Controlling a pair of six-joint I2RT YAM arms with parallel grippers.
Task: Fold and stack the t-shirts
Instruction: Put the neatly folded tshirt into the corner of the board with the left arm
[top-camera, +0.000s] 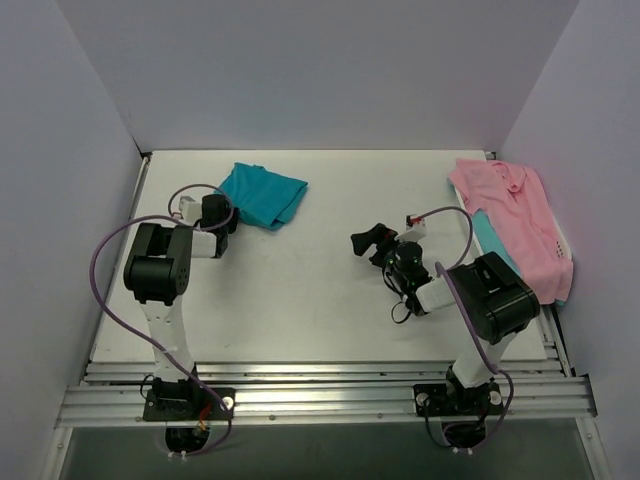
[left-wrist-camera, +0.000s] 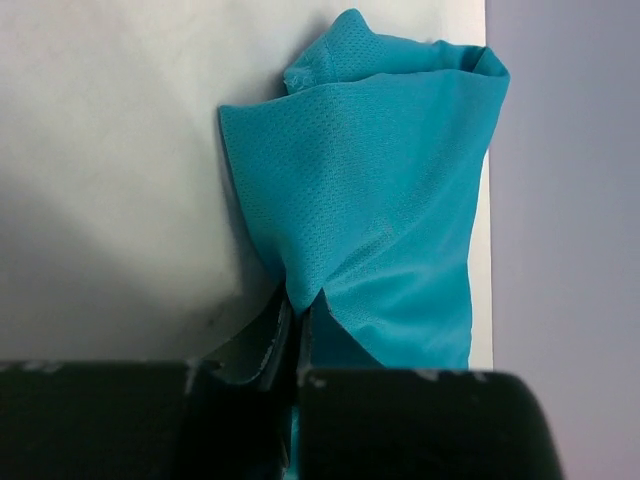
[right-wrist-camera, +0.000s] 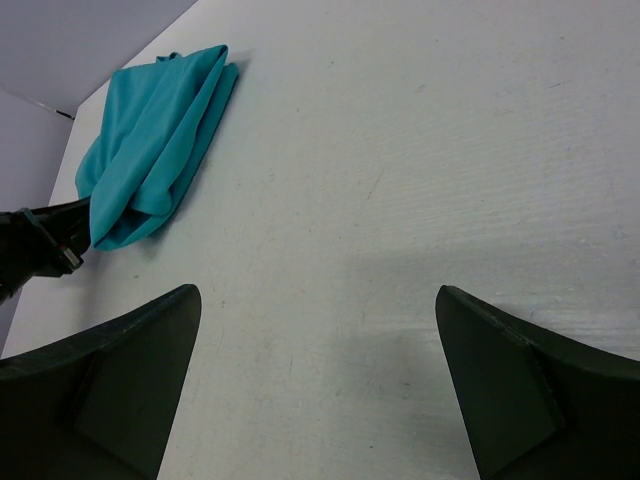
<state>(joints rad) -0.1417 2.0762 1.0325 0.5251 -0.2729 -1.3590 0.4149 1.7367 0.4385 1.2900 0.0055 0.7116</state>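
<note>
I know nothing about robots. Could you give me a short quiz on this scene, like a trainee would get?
1. True or false: the left gripper is shut on the teal t-shirt.
2. What colour is the collared shirt at the right edge of the table? A pink, B white, C black.
3. Fill in: the right gripper is ____ and holds nothing.
Key: 1 true; 2 A; 3 open.

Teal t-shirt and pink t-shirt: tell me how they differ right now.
The teal t-shirt is a compact folded bundle; the pink t-shirt lies spread out and covers more area. The teal t-shirt sits at the back left of the table, the pink t-shirt at the right edge. The left hand is shut on an edge of the teal t-shirt; no hand touches the pink t-shirt. Both are soft fabric.
</note>
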